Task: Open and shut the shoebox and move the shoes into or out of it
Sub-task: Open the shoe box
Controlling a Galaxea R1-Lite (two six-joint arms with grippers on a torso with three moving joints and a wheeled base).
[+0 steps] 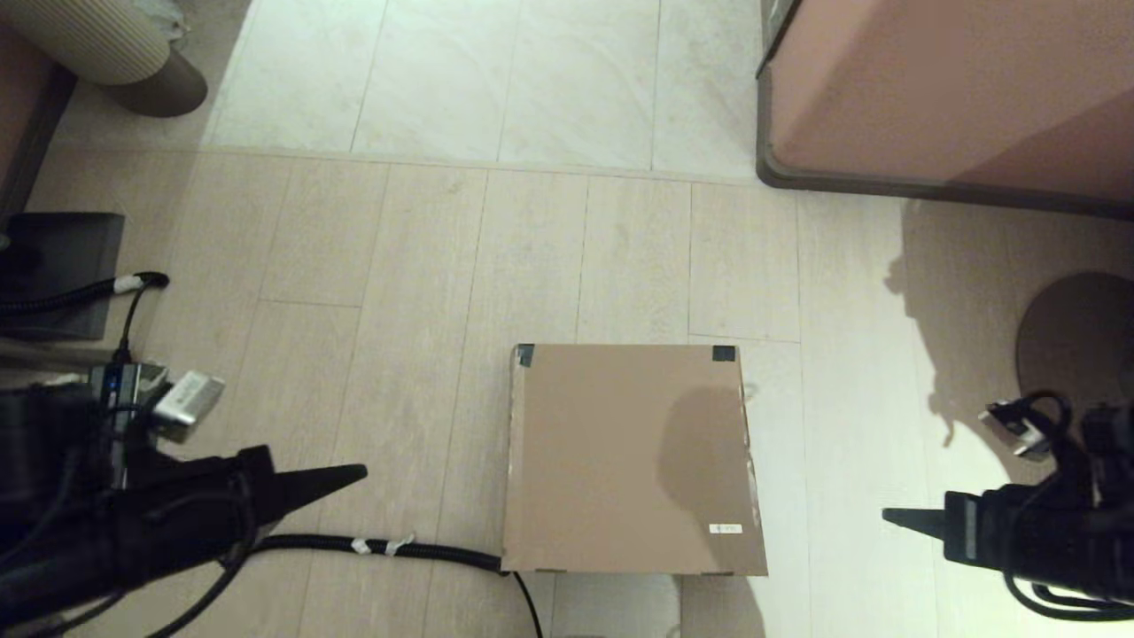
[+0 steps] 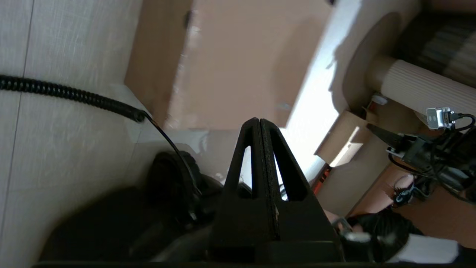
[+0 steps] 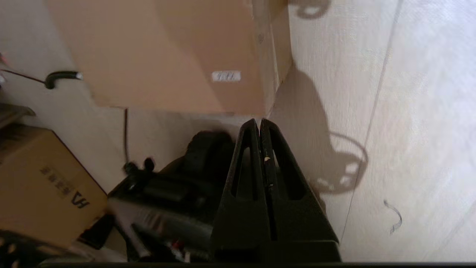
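Observation:
The brown cardboard shoebox (image 1: 631, 461) lies on the floor in front of me with its flap lid down flat. Black tape marks its two far corners and a small white label (image 1: 726, 529) sits near its front right corner. The shoes are out of view. My left gripper (image 1: 359, 476) hangs shut and empty to the left of the box, its tip pointing toward it. My right gripper (image 1: 889, 515) hangs shut and empty to the right of the box, apart from it. The box also shows in the left wrist view (image 2: 227, 67) and the right wrist view (image 3: 156, 56).
A large pinkish-brown cabinet (image 1: 957, 89) stands at the back right. A black corrugated cable (image 1: 416, 549) runs along the floor to the box's front left corner. A ribbed beige cylinder (image 1: 115, 53) stands at the back left. Another cardboard box (image 3: 41, 186) sits near my base.

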